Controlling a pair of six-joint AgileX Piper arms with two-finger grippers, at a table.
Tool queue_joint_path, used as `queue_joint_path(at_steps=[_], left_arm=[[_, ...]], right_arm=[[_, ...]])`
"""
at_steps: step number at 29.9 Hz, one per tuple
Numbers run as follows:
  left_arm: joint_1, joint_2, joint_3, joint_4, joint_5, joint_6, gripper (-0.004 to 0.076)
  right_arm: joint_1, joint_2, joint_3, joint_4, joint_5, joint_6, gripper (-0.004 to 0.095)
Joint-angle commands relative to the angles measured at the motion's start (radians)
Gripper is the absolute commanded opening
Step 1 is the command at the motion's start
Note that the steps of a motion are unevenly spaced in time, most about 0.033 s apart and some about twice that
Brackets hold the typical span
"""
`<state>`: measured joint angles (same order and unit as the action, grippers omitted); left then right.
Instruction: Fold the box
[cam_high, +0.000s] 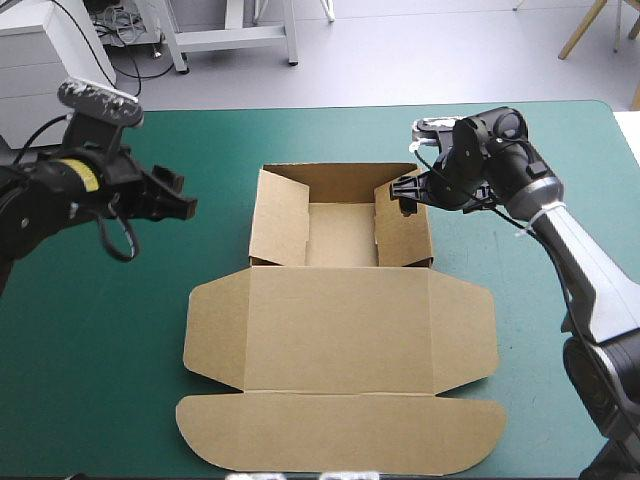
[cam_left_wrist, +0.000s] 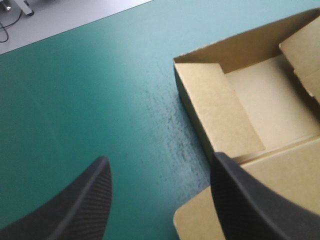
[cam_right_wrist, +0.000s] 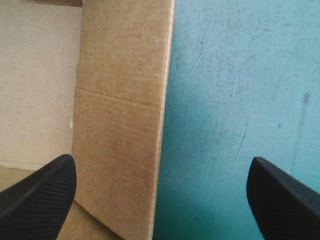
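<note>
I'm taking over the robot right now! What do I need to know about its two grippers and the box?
Left gripper: open, holding nothing, over the teal-green table, left of the box.
Right gripper: open, its fingers either side of the right wall of the tray, not gripping it.
Box: mid-table, tray at the far end, lid flat toward the near edge.
Done: the tray's walls are raised.
Left: the lid and its flaps lie flat. The right wall probably needs pressing in first.
</note>
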<state>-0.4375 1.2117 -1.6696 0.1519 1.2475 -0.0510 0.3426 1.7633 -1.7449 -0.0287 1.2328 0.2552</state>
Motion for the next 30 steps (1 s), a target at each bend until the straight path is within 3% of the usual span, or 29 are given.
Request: queue_joint_path(at_steps=[1,12,24,30], left_arm=[[-0.006,-0.112,0.095,0.032,0.049,0.0,0.0409],[-0.006,-0.343,0.352,0.032,0.049,-0.045,0.0409],[-0.006,-0.409,0.385,0.027,0.047,-0.054,0.0409],[-0.006,-0.409,0.385,0.026,0.047,-0.054,0.0409]], right_arm=[[-0.001,0.011,-0.02,-0.013,-0.031,-0.014,0.085],[-0.001,0.098,-0.02,-0.012,-0.084,-0.014,0.085],[-0.001,0.157,-0.02,0.048,-0.086,-0.028,0.0847],[0.001,0.162,-0.02,0.058,-0.09,-0.028,0.0741]])
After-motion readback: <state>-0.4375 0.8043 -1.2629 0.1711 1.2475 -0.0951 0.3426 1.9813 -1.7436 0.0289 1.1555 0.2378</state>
